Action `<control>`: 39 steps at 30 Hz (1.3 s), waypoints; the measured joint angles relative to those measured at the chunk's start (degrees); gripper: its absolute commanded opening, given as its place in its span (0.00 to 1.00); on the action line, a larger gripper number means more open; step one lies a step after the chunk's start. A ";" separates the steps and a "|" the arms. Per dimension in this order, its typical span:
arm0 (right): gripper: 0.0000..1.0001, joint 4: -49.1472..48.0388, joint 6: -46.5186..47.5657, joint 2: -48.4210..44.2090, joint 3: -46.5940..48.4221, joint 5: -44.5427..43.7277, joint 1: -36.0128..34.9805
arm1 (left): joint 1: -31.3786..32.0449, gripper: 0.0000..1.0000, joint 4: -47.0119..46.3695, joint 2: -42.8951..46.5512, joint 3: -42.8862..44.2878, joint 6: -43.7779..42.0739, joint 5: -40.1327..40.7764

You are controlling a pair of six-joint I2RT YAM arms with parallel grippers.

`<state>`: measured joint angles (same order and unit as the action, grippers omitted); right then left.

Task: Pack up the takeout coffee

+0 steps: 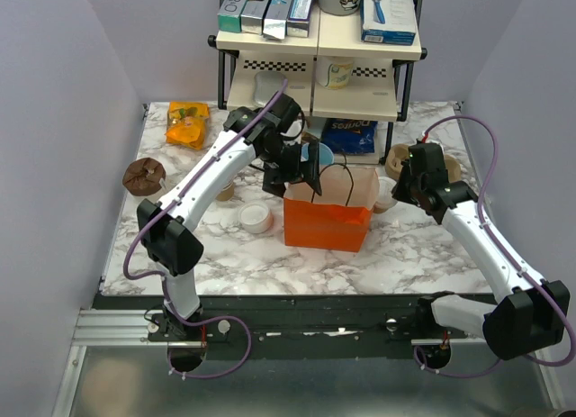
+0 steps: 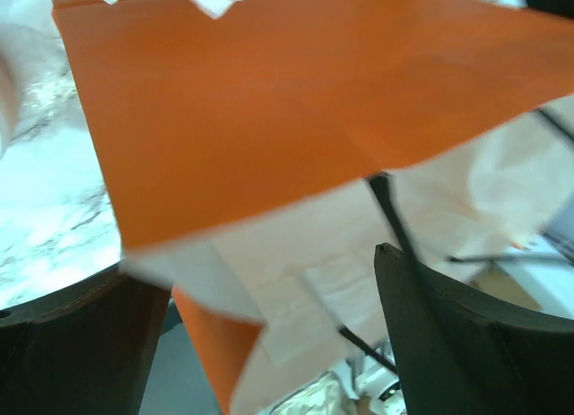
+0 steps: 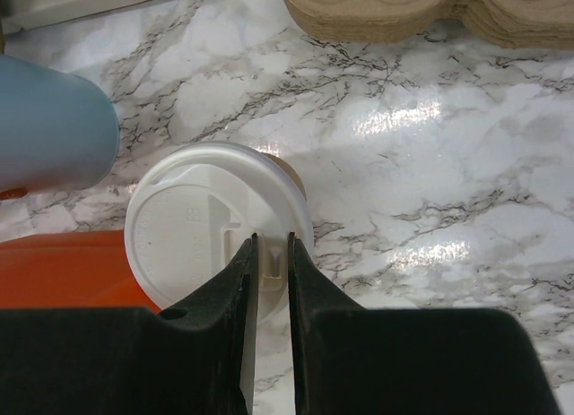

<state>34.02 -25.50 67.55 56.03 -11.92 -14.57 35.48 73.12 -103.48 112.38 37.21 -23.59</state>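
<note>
Pinching the near rim of the white lid, my right tool [image 3: 272,242] is closed narrow on the takeout coffee [image 3: 211,213]. The cup hangs tilted above the marble counter [image 3: 430,164], just beside the orange bag [image 3: 63,272]. I judge this a delicate hold. The kraft cup is light and soft-walled, its plastic lid is slick, and the lid could pop off as I lift by the edge alone. Gripping around the body just under the lid would be safer, squeezing gently so the paper doesn't buckle. I cannot tell whether it is full. Beyond it sit a light-blue cup [image 3: 49,124] and a stack of pulp carriers [image 3: 421,12]. My left tool [image 2: 251,267] is spread wide at the bag's mouth, gripping nothing.
</note>
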 measured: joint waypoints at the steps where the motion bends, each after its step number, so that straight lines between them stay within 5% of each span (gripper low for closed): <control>1: 0.01 0.00 0.04 -0.07 0.00 -0.04 0.00 | 0.37 0.99 0.66 -0.74 -0.04 -0.83 0.81; 11: 0.01 -0.02 0.72 -1.27 0.00 -0.42 0.02 | 4.00 0.99 3.32 -2.60 1.97 -4.04 11.39; 18: 0.01 -0.07 1.40 -2.93 0.00 -0.37 0.02 | 13.05 0.99 2.93 -1.88 11.28 -9.14 30.18; 27: 0.01 -0.11 3.02 -5.33 -0.04 0.22 0.02 | 19.52 0.99 2.60 1.84 6.03 -18.34 48.76; 32: 0.01 -0.46 3.72 -7.34 -0.09 0.85 0.02 | 18.80 0.99 -3.89 4.13 4.85 -26.86 49.29; 39: 0.01 -0.66 4.50 -9.25 -0.42 1.14 0.02 | 18.91 0.99 -15.65 12.81 1.84 -46.34 39.15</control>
<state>33.36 -20.99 58.30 55.61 -10.79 -14.55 54.39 57.47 -90.67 114.21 -9.13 15.55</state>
